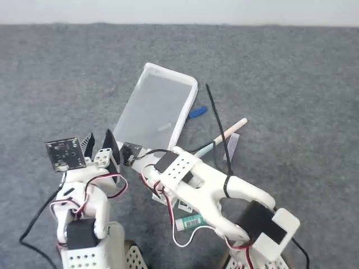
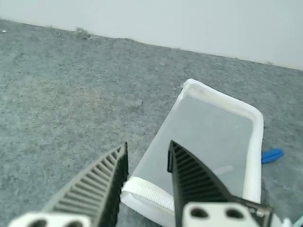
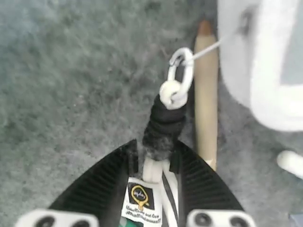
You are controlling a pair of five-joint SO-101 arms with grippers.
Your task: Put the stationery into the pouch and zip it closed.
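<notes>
Pouch (image 1: 157, 109) lies flat mid-tabletop. Left gripper (image 2: 147, 145): fingers spread apart, poised at the pouch's near end. Right gripper (image 3: 155, 146): open around the black zipper pull (image 3: 163, 125); beside it, probably a pencil (image 3: 206, 94).

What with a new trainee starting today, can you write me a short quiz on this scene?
1. Fill in: the pencil lies ___ the pouch.
2. True or false: the left gripper is open.
3. The right gripper is open around: A the pencil; B the zipper pull; C the pouch.
Key: 1 outside; 2 true; 3 B.
</notes>
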